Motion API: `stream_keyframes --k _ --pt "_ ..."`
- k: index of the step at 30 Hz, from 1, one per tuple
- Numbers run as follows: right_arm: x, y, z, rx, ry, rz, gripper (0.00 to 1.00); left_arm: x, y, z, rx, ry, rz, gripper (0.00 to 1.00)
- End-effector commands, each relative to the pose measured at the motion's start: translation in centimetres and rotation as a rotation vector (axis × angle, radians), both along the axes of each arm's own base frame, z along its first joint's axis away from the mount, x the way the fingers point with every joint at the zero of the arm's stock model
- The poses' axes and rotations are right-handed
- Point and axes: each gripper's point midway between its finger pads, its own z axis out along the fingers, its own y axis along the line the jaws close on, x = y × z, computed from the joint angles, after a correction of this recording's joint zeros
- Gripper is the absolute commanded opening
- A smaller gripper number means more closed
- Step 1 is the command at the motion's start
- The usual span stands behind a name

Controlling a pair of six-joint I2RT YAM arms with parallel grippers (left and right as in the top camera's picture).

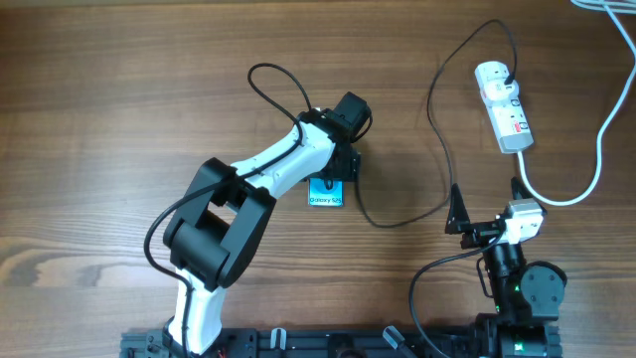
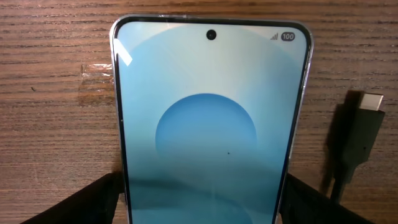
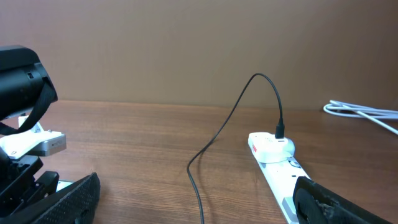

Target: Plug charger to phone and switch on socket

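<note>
The wooden table (image 1: 99,99) carries everything. The white-and-black left arm (image 1: 268,164) reaches to mid-table. The right arm (image 1: 517,283) is folded low at the near right edge.

The white power strip (image 1: 504,107), with small red switches, lies at the far right. A white adapter (image 1: 494,75) is plugged into its far end, and a thick white cord (image 1: 601,149) trails off it. The black charger cable (image 1: 434,109) leaves the adapter and loops across the table towards the phone (image 2: 205,124).

From overhead, only the phone's near end shows, a teal-blue patch with lettering; the rest is under the left gripper (image 2: 200,182). The left wrist view shows more: a teal-blue screen, a punch-hole camera and a "100" battery mark. The dark fingers (image 2: 87,199) are narrowed to the phone's width and sit against both long edges.

Only that view shows the cable's plug tip (image 2: 373,102), metal-ended, lying on the wood just beside the phone, and a patch of clear tape (image 2: 96,84) on the other side.

The right wrist view shows the cable arching up from the adapter. The right gripper (image 3: 196,183) has its fingers spread wide, gripping nothing.
</note>
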Motion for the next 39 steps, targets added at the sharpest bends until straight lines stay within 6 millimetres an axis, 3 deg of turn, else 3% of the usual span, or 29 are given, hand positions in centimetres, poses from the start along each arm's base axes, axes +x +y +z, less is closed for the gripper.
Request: stream_keyframes --k 1,8,11,17,21,29,35,39 --pt "0.0 0.0 0.1 0.01 -0.003 -0.003 1.0 -1.5 1.8 -2.4 0.06 0.062 0.026 0.78" --pt "0.0 0.0 0.1 0.01 -0.003 -0.002 1.0 -1.5 1.9 -2.4 0.067 0.065 -0.003 0.79" --pt "0.0 0.0 0.1 0.01 -0.003 -0.002 1.0 -1.6 1.9 -2.4 0.067 0.066 -0.003 0.67" --pt "0.0 0.0 0.1 0.01 -0.003 -0.003 1.0 -1.4 1.8 -2.1 0.066 0.066 -0.001 0.68" --pt "0.0 0.0 0.1 0.01 -0.003 -0.003 1.0 -0.6 1.4 0.0 0.062 0.062 0.003 0.65" --pt "0.0 0.0 0.1 0.01 -0.003 -0.003 1.0 1.8 1.9 6.5 -0.032 -0.031 0.081 0.65" --pt "0.0 0.0 0.1 0.01 -0.003 -0.002 1.0 1.2 2.2 7.0 -0.065 0.009 0.094 0.64" --pt "0.0 0.0 0.1 0.01 -0.003 -0.002 1.0 -0.3 0.9 6.9 -0.134 0.087 0.077 0.66"
